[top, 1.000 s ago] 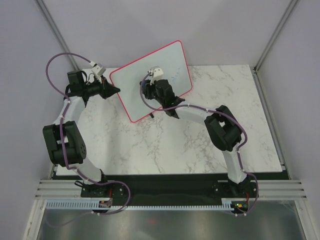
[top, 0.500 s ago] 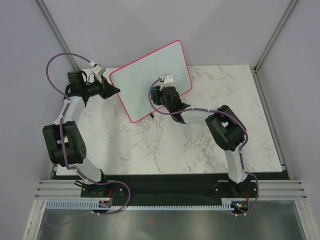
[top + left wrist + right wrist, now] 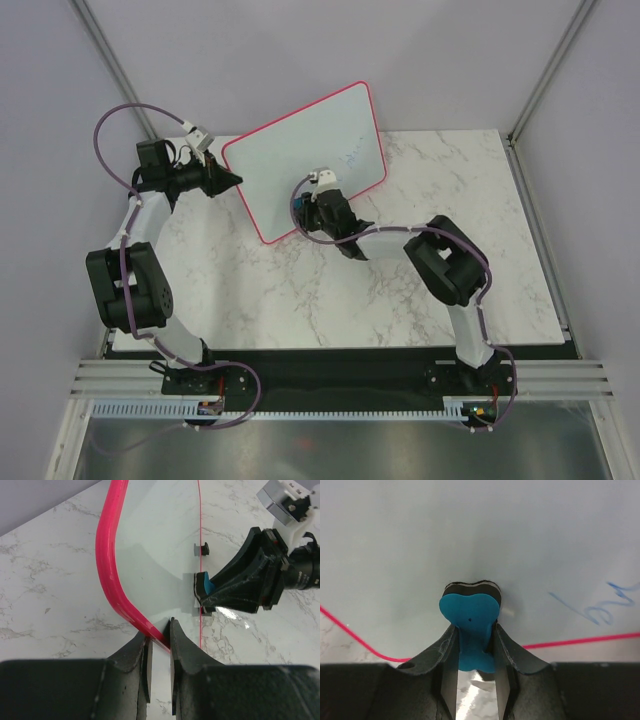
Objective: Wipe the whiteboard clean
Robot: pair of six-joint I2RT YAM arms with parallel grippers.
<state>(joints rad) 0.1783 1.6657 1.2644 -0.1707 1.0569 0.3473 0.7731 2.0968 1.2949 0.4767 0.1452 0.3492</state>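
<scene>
right fingers [image 3: 512,655] press blue eraser [image 3: 470,612] to pink-framed whiteboard [image 3: 470,530] (blue marks [image 3: 592,611] beside).

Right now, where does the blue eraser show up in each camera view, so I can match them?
Top external: the blue eraser sits low on the whiteboard, at the tip of the right gripper.
Left wrist: the eraser is right of centre, against the board, held by that gripper.
Right wrist: the eraser is at centre, between the gripper's own fingers.
Shared landmark: the board's pink-red frame.
</scene>
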